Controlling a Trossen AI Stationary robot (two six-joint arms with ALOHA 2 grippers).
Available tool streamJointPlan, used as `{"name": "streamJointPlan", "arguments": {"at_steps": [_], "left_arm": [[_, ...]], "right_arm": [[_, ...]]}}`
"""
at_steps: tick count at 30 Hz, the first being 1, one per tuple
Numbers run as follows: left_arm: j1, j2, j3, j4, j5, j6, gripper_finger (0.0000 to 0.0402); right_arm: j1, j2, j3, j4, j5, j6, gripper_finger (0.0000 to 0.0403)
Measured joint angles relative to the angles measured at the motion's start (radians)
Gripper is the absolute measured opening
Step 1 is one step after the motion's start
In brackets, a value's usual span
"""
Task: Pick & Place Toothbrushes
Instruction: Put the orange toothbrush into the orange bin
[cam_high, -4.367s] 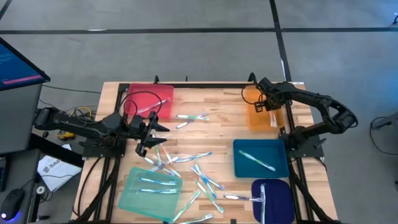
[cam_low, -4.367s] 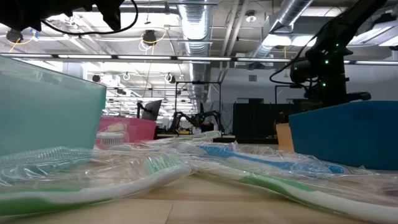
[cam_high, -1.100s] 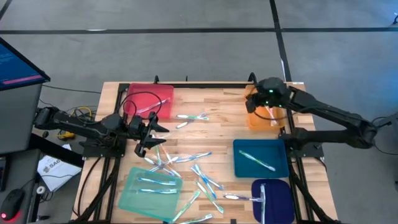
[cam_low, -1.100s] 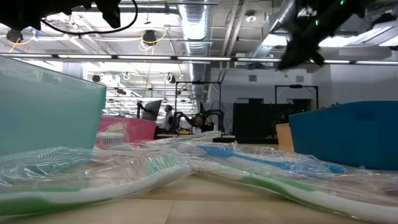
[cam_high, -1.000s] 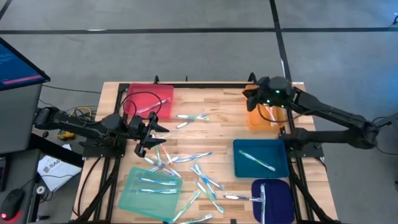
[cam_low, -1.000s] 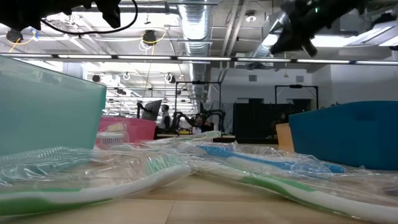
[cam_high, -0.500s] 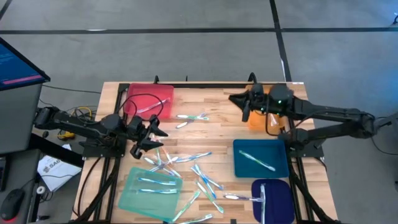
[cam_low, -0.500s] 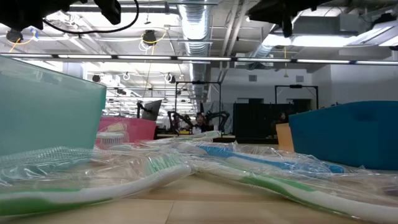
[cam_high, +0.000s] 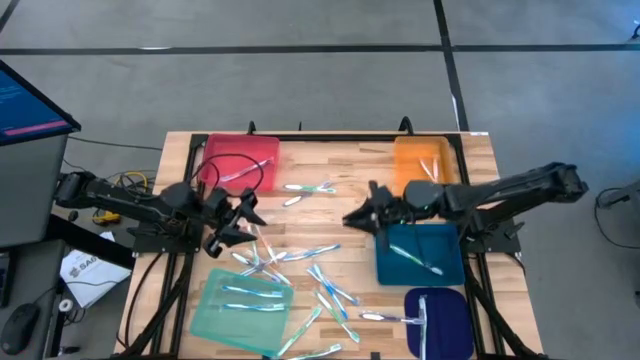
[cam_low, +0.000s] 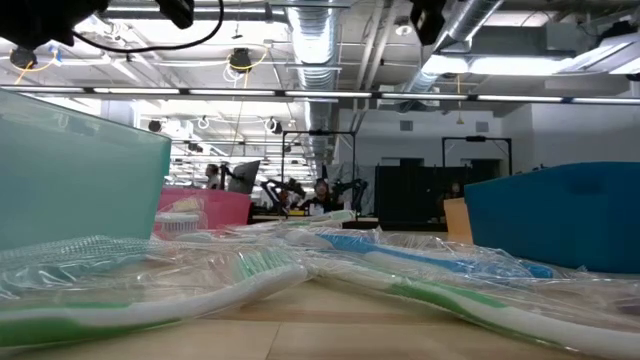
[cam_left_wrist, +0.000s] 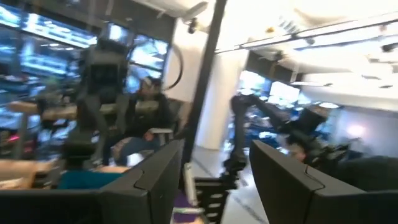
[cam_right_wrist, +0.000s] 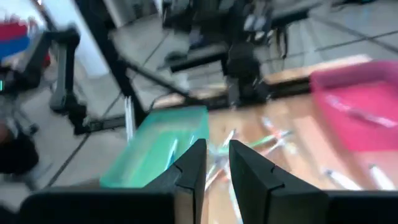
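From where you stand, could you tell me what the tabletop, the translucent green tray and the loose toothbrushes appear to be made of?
The tabletop looks like pale wood in glued strips with a matte finish: plank seams and grain show. The translucent green tray looks like frosted plastic, since light passes through its wall in the low view. The loose toothbrushes seem to be glossy plastic, and the low view shows crinkled clear film around them.

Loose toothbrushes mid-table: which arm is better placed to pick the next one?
Left, probably. The left gripper, jaws apart, hangs high above the loose toothbrushes. The right gripper, jaws narrow and empty, sits farther off.
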Motion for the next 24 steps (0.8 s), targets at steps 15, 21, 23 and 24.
{"name": "streamJointPlan", "arguments": {"at_steps": [15,21,23,24], "left_arm": [[0.0,-0.001,0.0,0.046,0.185,-0.084,0.0186],[-0.012,-0.001,0.003,0.052,0.267,-0.077,0.0186],[-0.027,-0.001,0.014,0.052,0.261,-0.06,0.0186],[-0.037,-0.001,0.019,0.05,0.258,-0.052,0.0185]], "right_arm": [[-0.032,0.226,0.056,0.112,0.03,-0.128,0.0133],[-0.03,0.291,0.166,0.1,0.029,-0.234,0.0202],[-0.028,0.312,0.196,0.107,0.03,-0.237,0.022],[-0.026,0.316,0.201,0.104,0.03,-0.238,0.0227]]}}
